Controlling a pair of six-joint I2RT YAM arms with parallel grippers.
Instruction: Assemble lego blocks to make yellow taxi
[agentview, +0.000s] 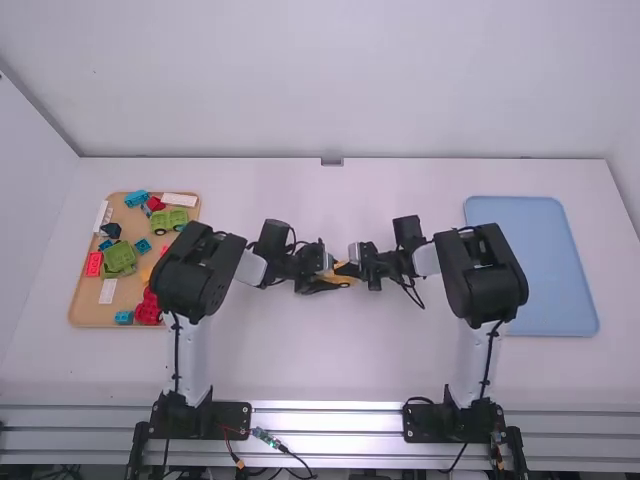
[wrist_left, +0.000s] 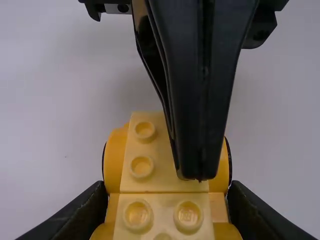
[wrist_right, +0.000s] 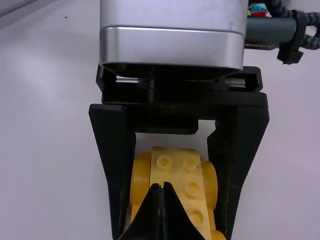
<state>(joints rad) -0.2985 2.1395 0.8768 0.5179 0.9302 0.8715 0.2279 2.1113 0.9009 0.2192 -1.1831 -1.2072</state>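
- Squeezing the yellow build (agentview: 345, 273) from both sides, your left pincer (agentview: 337, 277) has it clamped above the middle of the surface (agentview: 380, 365), between the two arms.
- In its wrist view you see your left pincer (wrist_left: 167, 200) with one finger on each flank of the build, against the rounded, darker yellow sides.
- Your right pincer (agentview: 354, 265) meets the build from the other side; in its own wrist view you see the fingers (wrist_right: 162, 210) pressed together, tips over the pale studded top.
- You have those shut tips right at the pale yellow brick (wrist_left: 152, 170); whether they bear down on it, you cannot tell.
- Next to that brick, in line with it, you see a second pale studded brick (wrist_left: 162, 220), a seam between them.
- On your left lies the tan tray (agentview: 86, 312), partly hidden by your left arm, holding red, green, blue and white pieces; among them you can pick out a green block (agentview: 119, 259), a red brick (agentview: 94, 264) and a white plate (agentview: 180, 199).
- On your right, beyond your right arm, lies the blue tray (agentview: 540, 270).
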